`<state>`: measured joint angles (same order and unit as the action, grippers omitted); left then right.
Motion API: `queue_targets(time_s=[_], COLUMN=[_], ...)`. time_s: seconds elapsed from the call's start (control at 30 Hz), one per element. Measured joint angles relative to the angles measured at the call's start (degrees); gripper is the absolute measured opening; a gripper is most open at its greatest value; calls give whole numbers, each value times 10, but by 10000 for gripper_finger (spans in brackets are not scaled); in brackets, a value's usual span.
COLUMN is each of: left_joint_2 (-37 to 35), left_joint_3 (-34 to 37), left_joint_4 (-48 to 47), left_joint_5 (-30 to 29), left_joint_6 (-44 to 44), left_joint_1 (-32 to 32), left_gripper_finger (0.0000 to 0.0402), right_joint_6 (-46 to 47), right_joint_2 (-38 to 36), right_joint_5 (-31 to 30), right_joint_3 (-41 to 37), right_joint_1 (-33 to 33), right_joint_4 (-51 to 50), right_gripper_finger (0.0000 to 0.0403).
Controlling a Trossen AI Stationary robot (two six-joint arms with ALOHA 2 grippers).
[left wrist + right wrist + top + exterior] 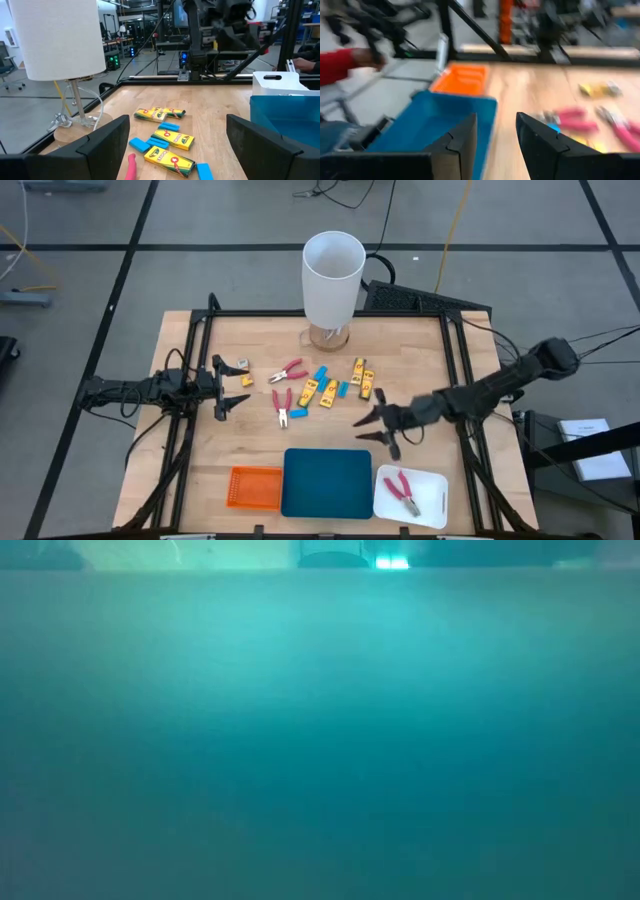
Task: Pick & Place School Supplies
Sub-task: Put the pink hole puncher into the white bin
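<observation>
1. Presently, the right claw (378, 429) hangs over the surface (420, 360) to the right of the scattered supplies, between them and the white tray (432, 502). Its fingers stand at a narrow gap with nothing between them; the right wrist view shows bare air there.
2. One pair of red-handled pliers (402, 488) already lies in the white tray at the near right. The teal tray (328, 482) and the orange tray (254, 486) beside it appear to hold nothing.
3. The remaining supplies lie in a cluster at mid-surface, in front of the tall white cylinder (332, 275): two more red-handled pliers (285, 370) (282, 405), several yellow boxes (365, 378) and small light-blue blocks (320, 374).
4. The left claw (229, 384) waits at the left side, spread wide and empty, facing the cluster.
5. Judgement: the work stands between placements, one item sorted and most of the lot still to go. The right arm seems positioned to fetch the next piece.
6. The next move calls for a wider opening on the right claw, a line-up over one item without nudging its close neighbours, then a descent to grip. The yellow boxes lie touching or nearly so, which may hinder a clean pick.
7. The low view shows nothing usable.
</observation>
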<state>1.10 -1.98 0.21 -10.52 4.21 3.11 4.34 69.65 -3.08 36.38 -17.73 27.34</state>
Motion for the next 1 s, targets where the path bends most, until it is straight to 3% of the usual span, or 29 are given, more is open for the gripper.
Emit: queue_targets(time_s=[0.13, 0.37, 0.63, 0.77, 1.0], left_joint_2=[0, 0, 0, 0, 3], left_joint_3=[0, 0, 0, 0, 0], left_joint_4=[0, 27, 77, 72, 38], left_joint_5=[0, 0, -3, -49, -66], left_joint_6=[0, -28, -164, -185, -268], left_joint_1=[0, 0, 0, 0, 0], left_gripper_finger=[333, 333, 333, 333, 333], right_joint_6=[-59, -48, 39, 54, 68], right_joint_2=[4, 4, 3, 2, -2], right_joint_5=[87, 149, 153, 151, 152], right_joint_3=[0, -60, -210, -258, -272], right_joint_1=[55, 100, 105, 118, 138], right_joint_4=[46, 174, 392, 485, 482], right_gripper_finger=[125, 123, 111, 104, 94])
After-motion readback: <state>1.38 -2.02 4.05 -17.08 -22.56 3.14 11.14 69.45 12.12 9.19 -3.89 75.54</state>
